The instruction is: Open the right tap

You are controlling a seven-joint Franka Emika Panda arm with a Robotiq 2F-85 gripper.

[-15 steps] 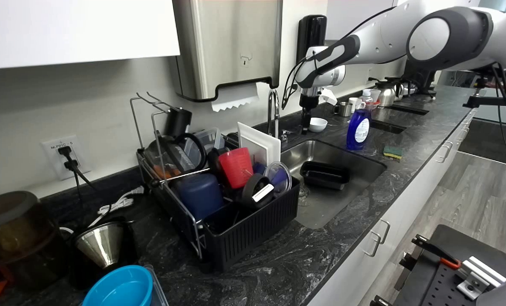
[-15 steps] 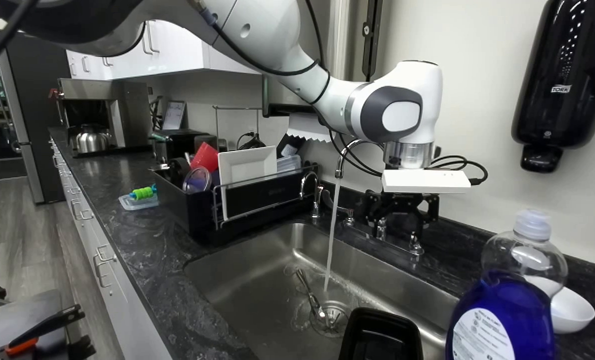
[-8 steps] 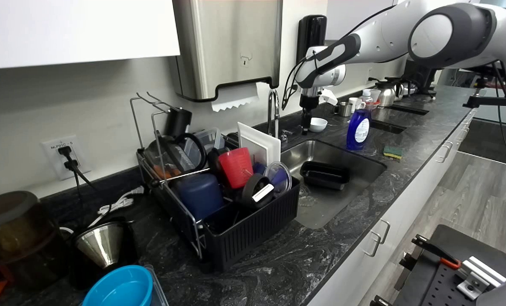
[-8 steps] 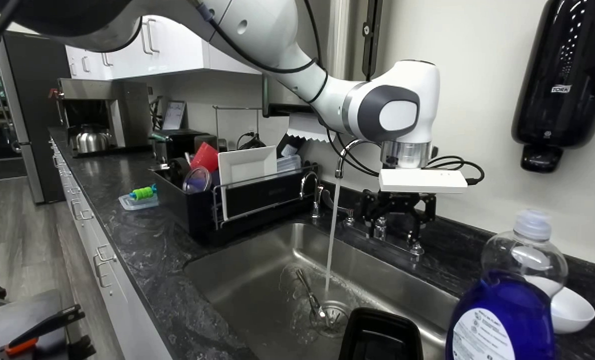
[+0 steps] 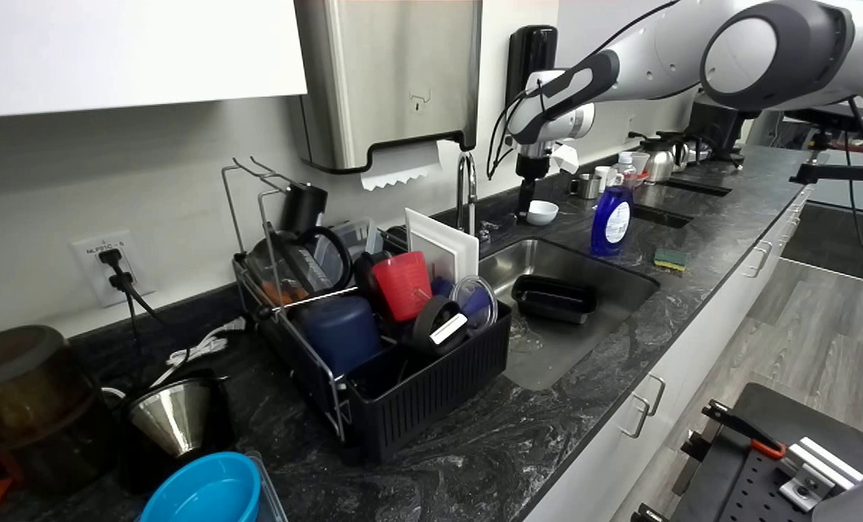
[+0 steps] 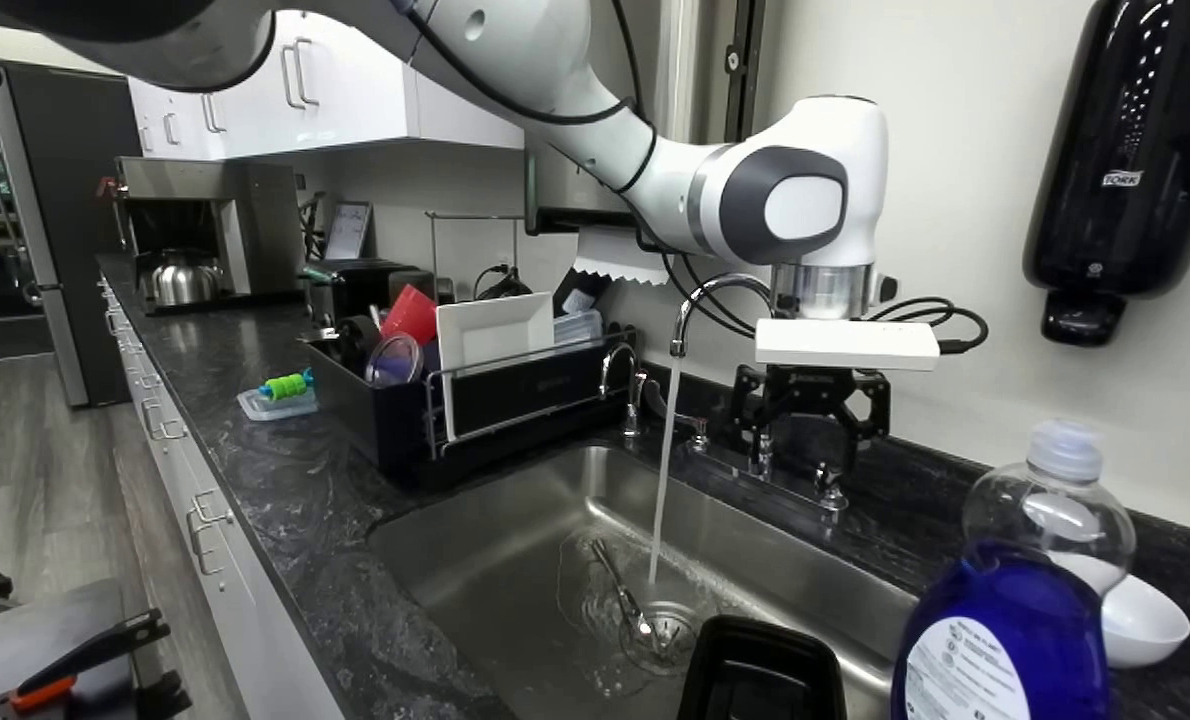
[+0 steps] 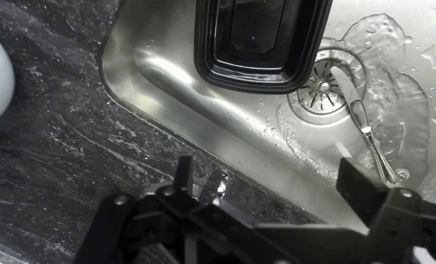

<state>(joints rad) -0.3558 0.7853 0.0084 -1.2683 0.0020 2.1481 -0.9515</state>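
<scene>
Chrome right tap sits at five o'clock from the gripper in an exterior view, jaws released, well apart.

The gripper looks matt. Close under it, the right tap is shiny chrome, and so is the spout near the gripper. Beneath the gripper, the sink is steel with a satin sheen; in it lie a container of glossy plastic and a bright metal knife. The countertop below the gripper looks smooth and stone-like. Farther from the gripper, the bottle is see-through, shiny plastic.
</scene>
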